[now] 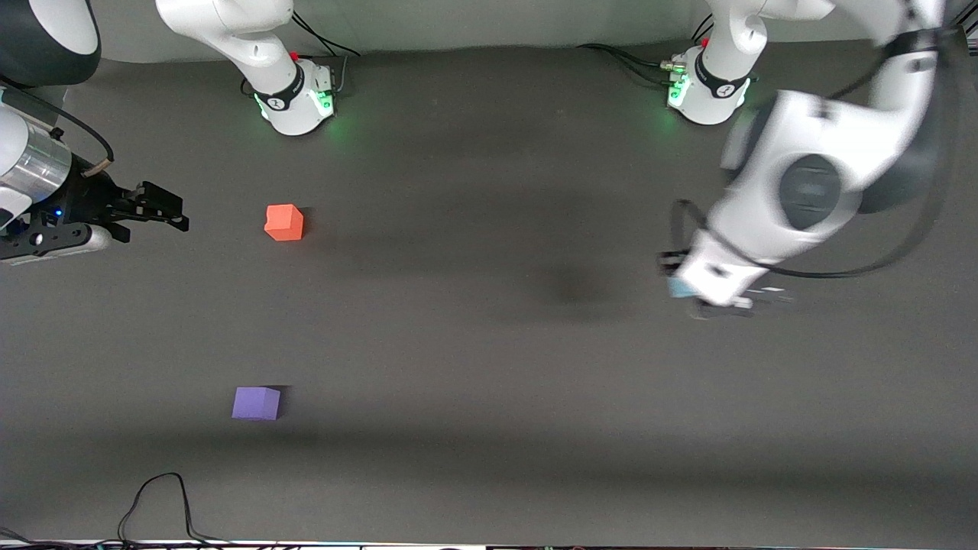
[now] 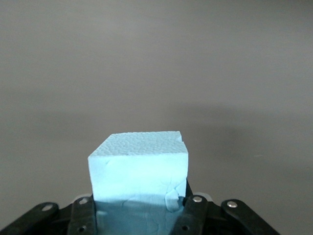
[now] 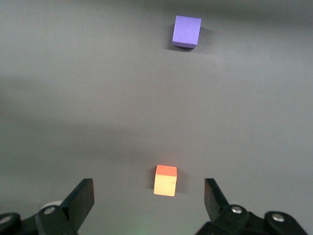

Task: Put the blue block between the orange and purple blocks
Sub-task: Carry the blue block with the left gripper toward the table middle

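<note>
I have the blue block point(image 2: 139, 169) clamped between the fingers of the left gripper point(image 1: 691, 290), which hangs in the air over the bare desk point(image 1: 489, 344) toward the left arm's end. The front view there is smeared, so I only catch what looks like a sliver of blue at the fingers. The right gripper point(image 1: 157, 210) waits at its own end with fingers spread wide, holding nothing. On the desk the orange block point(image 1: 284, 222) lies beside it, and the purple block point(image 1: 256, 403) lies nearer the front camera, well apart from the orange one.
</note>
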{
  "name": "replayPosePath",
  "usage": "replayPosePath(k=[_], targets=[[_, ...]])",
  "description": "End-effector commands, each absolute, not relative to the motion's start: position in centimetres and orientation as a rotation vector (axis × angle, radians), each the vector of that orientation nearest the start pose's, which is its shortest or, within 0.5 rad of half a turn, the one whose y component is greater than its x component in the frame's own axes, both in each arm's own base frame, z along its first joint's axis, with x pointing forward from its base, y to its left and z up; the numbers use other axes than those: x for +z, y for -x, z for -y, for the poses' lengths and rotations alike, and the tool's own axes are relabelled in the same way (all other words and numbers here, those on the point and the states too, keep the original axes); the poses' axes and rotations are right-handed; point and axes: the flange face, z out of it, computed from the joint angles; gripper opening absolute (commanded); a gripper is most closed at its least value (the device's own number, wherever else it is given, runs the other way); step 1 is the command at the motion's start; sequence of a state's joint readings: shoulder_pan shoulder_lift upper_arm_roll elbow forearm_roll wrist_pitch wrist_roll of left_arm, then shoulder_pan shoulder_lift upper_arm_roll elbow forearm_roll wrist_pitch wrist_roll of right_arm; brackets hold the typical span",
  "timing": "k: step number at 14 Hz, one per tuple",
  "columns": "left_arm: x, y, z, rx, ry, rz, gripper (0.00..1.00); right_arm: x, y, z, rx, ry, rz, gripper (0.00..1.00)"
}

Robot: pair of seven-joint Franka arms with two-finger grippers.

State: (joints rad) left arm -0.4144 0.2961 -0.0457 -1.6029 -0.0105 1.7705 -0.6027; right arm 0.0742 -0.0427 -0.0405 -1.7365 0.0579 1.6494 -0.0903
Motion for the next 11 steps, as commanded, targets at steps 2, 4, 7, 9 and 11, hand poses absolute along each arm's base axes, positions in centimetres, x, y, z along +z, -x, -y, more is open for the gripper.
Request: replayPosePath(k=[2, 4, 7, 9, 11], targets=[[39.9, -54.6, 42.5, 0.083, 3.098, 0.34, 0.37, 58.0, -54.3, -2.5, 0.068, 3.069, 0.187, 1.0], [36.1, -51.9, 48.7, 0.041, 3.128, 0.297, 0.37, 58.0, -54.3, -2.5, 0.068, 3.069, 0.187, 1.0], [29.6, -48.6, 55.1, 0.011, 3.136, 0.221, 0.37, 57.8, -54.2, -2.6, 0.073, 3.069, 0.189, 1.0], [26.0, -46.9, 57.2, -0.009, 3.14, 0.143, 0.37, 57.8, -54.3, -2.7, 0.075, 3.069, 0.191, 1.0], [23.1, -45.6, 58.7, -0.03, 3.155, 0.099, 0.37, 57.8, -54.3, -2.7, 0.075, 3.069, 0.191, 1.0]])
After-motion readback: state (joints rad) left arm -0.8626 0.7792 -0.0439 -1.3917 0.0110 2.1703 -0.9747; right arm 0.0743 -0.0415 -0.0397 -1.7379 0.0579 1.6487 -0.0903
